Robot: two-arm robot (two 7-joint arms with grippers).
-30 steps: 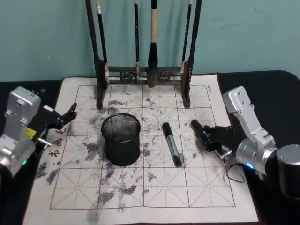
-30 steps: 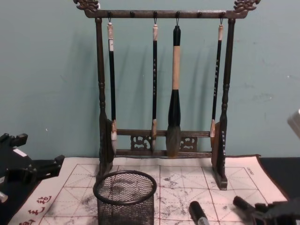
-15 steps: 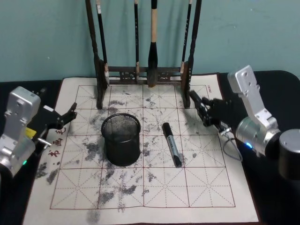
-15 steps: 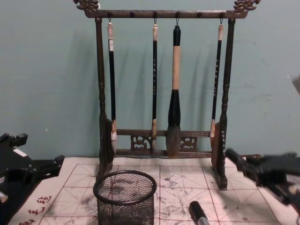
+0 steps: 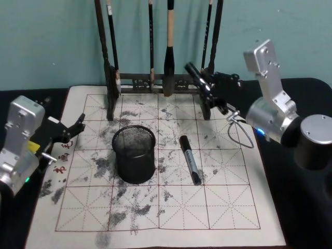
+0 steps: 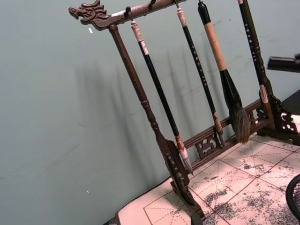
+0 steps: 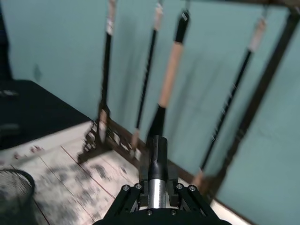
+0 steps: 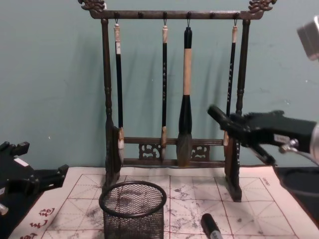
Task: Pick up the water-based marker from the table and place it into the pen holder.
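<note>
My right gripper is shut on a black water-based marker and holds it tilted in the air before the brush rack's right post, behind and to the right of the pen holder. In the chest view the gripper carries the marker well above the black mesh pen holder. The right wrist view has the marker pointing out between the fingers. A second black marker lies on the mat right of the holder. My left gripper rests open at the mat's left edge.
A tall dark wooden rack with several hanging calligraphy brushes stands at the back of the ink-stained gridded mat. Its right post is close behind the held marker. Black table surface flanks the mat.
My right gripper has risen from low over the mat's right side and swung back and leftward with the marker, up to the rack's right post. The left arm and the lying marker stayed put.
</note>
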